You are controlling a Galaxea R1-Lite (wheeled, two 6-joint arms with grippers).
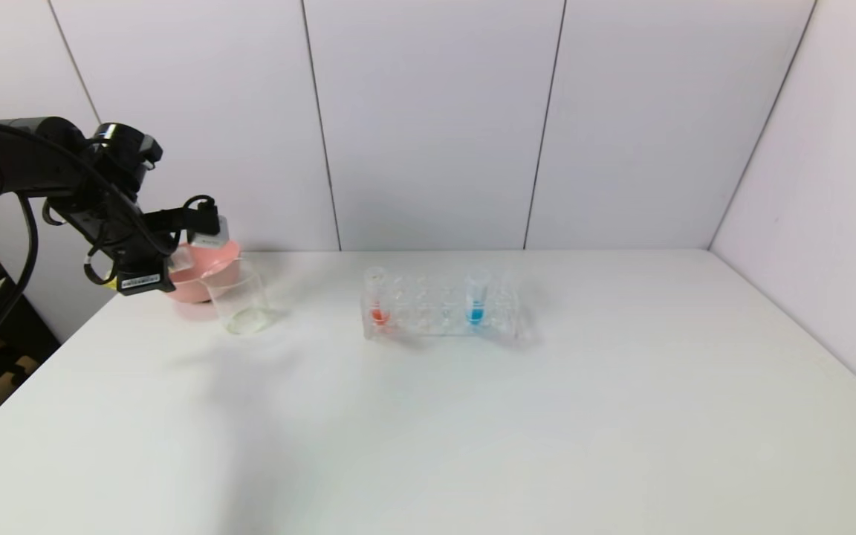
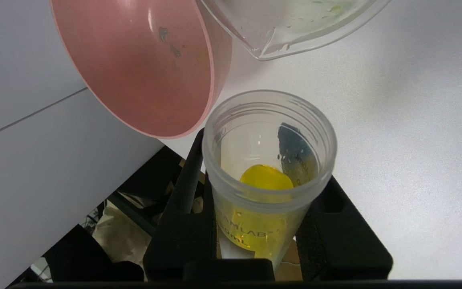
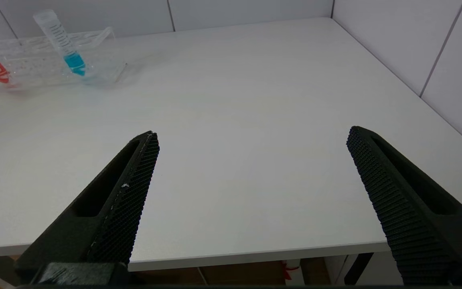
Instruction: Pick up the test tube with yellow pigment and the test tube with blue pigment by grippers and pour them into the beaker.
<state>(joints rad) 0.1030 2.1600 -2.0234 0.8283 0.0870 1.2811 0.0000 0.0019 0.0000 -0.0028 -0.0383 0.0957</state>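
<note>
My left gripper [image 2: 267, 224] is shut on the test tube with yellow pigment [image 2: 269, 176], its black fingers [image 2: 183, 224] pressing both sides. The tube is tilted, its open mouth just short of the beaker's [image 2: 295, 28] pouring lip, and the yellow liquid lies inside it. In the head view this gripper [image 1: 201, 223] hangs at the far left beside the beaker [image 1: 242, 305]. The test tube with blue pigment [image 1: 476, 301] stands in the clear rack [image 1: 439, 316], also seen as the blue tube [image 3: 68, 48] from the right wrist. My right gripper [image 3: 253, 138] is open over the table's near edge, holding nothing.
A pink bowl [image 1: 201, 275] sits right behind the beaker, close beside the held tube's mouth, where its inside [image 2: 146, 64] shows. A tube with red pigment [image 1: 378, 301] stands at the rack's left end. White walls close off the back and the right side.
</note>
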